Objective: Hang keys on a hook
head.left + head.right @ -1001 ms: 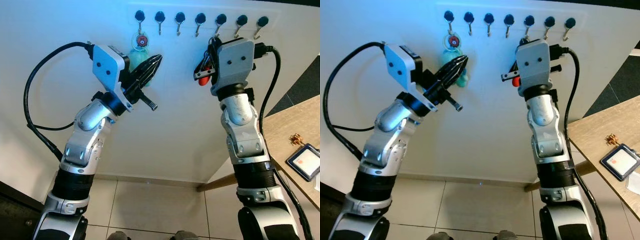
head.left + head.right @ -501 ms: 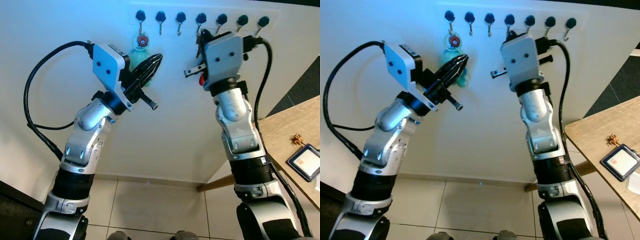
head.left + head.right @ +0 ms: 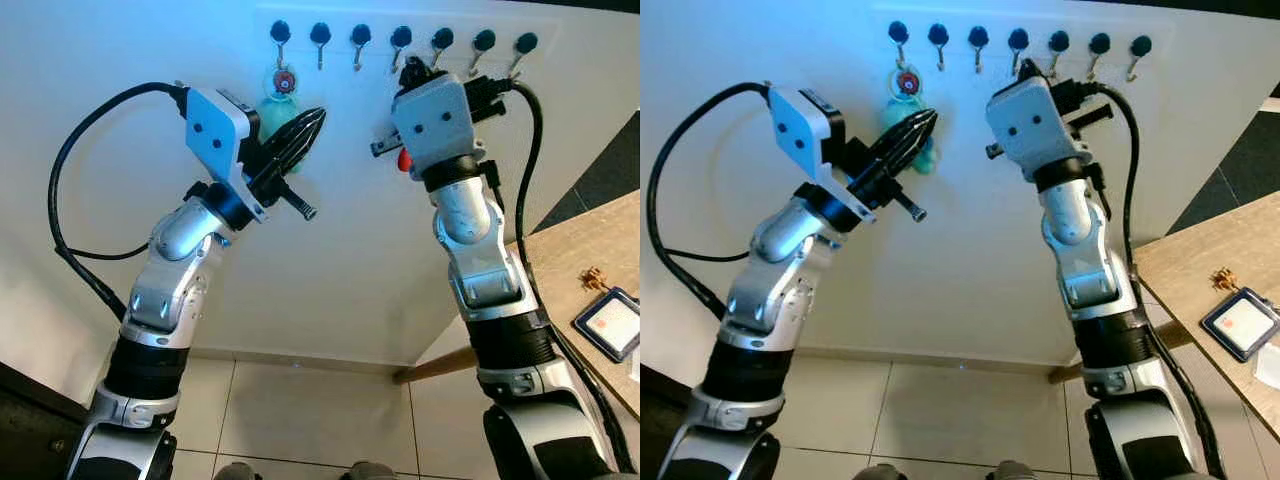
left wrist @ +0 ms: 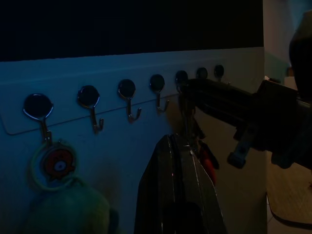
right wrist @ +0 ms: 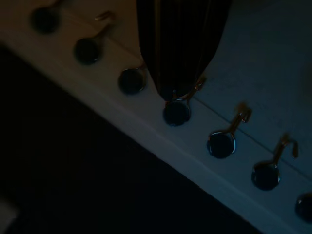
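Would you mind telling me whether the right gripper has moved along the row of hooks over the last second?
Yes. The right gripper has shifted toward the robot's left along the hook rail, from under the fifth hook to the fourth hook.

No legible text (anywhere here).

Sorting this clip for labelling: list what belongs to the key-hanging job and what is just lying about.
Job:
right gripper at the hooks
keys with a red tag
row of hooks on the wall

Lying about:
left gripper, held aside
green plush keyring on the first hook
card holder on the table
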You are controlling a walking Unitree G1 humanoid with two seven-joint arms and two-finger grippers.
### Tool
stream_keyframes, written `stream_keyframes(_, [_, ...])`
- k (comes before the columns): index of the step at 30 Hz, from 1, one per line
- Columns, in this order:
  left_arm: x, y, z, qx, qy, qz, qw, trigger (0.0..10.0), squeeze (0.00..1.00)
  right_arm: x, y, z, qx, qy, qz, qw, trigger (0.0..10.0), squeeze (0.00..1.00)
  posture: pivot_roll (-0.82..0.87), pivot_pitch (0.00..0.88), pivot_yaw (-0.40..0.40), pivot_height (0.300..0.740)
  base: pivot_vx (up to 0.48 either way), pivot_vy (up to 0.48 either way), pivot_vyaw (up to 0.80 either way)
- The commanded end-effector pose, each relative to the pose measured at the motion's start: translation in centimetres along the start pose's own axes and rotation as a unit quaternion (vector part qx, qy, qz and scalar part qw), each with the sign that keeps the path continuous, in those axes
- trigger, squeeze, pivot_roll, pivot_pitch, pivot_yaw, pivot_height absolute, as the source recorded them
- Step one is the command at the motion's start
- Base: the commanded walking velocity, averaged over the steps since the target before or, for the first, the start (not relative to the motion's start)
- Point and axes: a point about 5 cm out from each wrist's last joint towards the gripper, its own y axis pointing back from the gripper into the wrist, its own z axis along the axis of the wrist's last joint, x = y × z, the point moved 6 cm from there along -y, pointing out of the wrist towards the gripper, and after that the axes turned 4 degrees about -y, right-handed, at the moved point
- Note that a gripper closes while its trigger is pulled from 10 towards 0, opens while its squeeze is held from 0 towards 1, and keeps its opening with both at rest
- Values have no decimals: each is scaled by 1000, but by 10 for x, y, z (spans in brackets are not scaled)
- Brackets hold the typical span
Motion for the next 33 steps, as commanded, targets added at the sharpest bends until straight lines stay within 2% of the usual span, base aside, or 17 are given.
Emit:
stream_keyframes(1, [-8,-3,5,-12,8,-13,1000,10000,0,0,4,2,-4,39,-7,999,10000,0,40,74,-27,740,0,0,0])
stream_keyframes(5, [-9,-3,5,-12,10,-15,1000,10000,0,-4,7,1,-4,81,-22,996,10000,0,36,73,-24,740,0,0,0])
stream_keyframes(11, [-11,-5,4,-12,11,-19,1000,10000,0,-6,2,-4,-2,115,-22,993,10000,0,37,75,-23,740,0,0,0])
stream_keyframes(21, [-11,-4,4,-12,10,-18,1000,10000,0,-4,-2,-13,11,133,-19,991,10000,0,40,80,-26,740,0,0,0])
stream_keyframes(28, [-13,-7,6,-16,11,-21,1000,10000,0,4,-8,-21,22,144,-5,989,10000,0,39,83,-27,740,0,0,0])
stream_keyframes(33, [-13,-7,7,-17,10,-20,1000,10000,0,7,-12,-18,15,143,1,990,10000,0,39,83,-27,740,0,0,0])
